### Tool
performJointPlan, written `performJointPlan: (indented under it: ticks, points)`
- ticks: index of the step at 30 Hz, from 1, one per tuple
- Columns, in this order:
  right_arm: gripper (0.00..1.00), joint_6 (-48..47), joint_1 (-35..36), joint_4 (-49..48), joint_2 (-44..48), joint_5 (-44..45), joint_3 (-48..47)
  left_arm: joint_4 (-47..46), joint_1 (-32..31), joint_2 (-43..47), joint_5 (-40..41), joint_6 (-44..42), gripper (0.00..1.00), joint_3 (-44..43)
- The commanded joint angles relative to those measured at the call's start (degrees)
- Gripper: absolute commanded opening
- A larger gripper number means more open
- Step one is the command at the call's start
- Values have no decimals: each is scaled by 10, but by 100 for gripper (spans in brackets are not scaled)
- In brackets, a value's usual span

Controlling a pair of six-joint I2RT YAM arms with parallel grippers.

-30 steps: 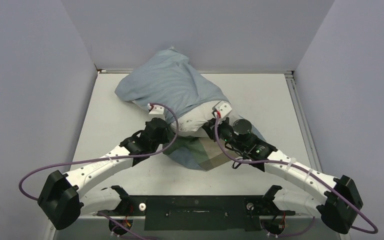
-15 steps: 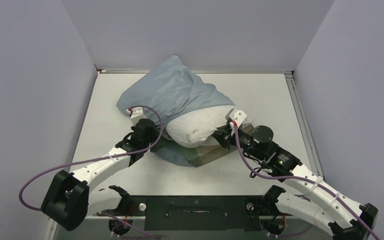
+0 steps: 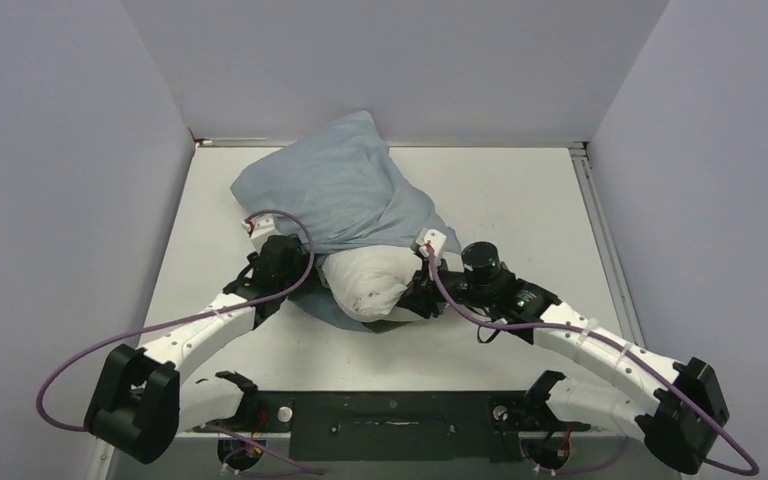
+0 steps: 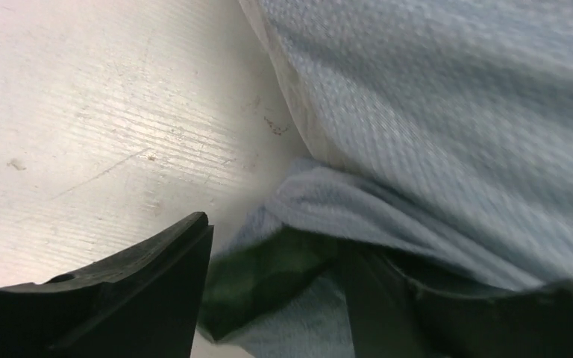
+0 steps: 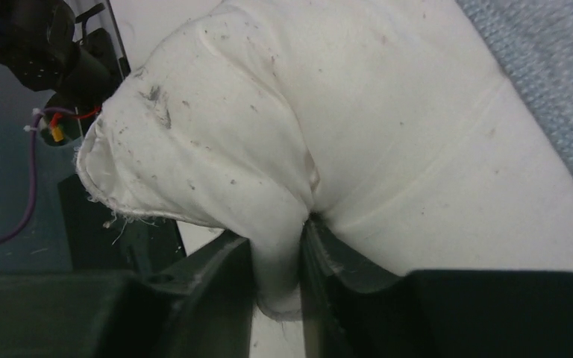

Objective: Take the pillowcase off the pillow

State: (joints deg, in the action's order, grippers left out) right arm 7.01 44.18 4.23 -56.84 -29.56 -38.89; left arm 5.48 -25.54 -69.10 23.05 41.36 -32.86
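**Pillow about halfway out of its case, notes on the grip**

The pillowcase [image 3: 345,190] is a limp blue sack bunched over the far half of the pillow [image 3: 365,283], roughly mid-tabletop and a bit toward the left. The near end of the pillow pokes out of the opening, white and smudgy, pointing at the arm bases. So I'd call this partly done: the open end is peeled back, and the far end is wrapped.

Handling-wise, both things are light and soft. The cloth won't hold a shape, it just drapes and folds, and it will probably drag on the pillow's cover rather than slide freely. The pillow is squashy, so any pinch only catches a bit of its skin. Best holds, I reckon, are the hem of the opening for the case and a corner or seam for the pillow.

The right jaws are slightly open around a fold of the pillow's white fabric near its exposed end. The left jaws sit at the case's hem on the pillow's left side, with blue cloth and a dark green band between them. They're not actually pinching it.

Both the right arm [image 3: 560,325] and the left arm [image 3: 210,320] reach in from the near edge of the tabletop [image 3: 520,200].
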Motion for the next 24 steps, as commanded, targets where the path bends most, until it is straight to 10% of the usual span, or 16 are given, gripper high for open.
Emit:
performJointPlan:
  ticks: [1, 7, 13, 24]
  points:
    - [32, -6, -6, -12, -38, -59, -85, 39, 3, 81, -5, 1, 65, -33]
    - [72, -38, -19, 98, -76, -28, -176, 103, 3, 181, 2, -23, 83, -58]
    - [81, -7, -89, 115, -70, 34, -198, 130, 3, 225, -41, -47, 100, -83]
    - [91, 143, -254, -24, -165, -33, -102, 101, 4, 144, -81, -36, 96, -99]
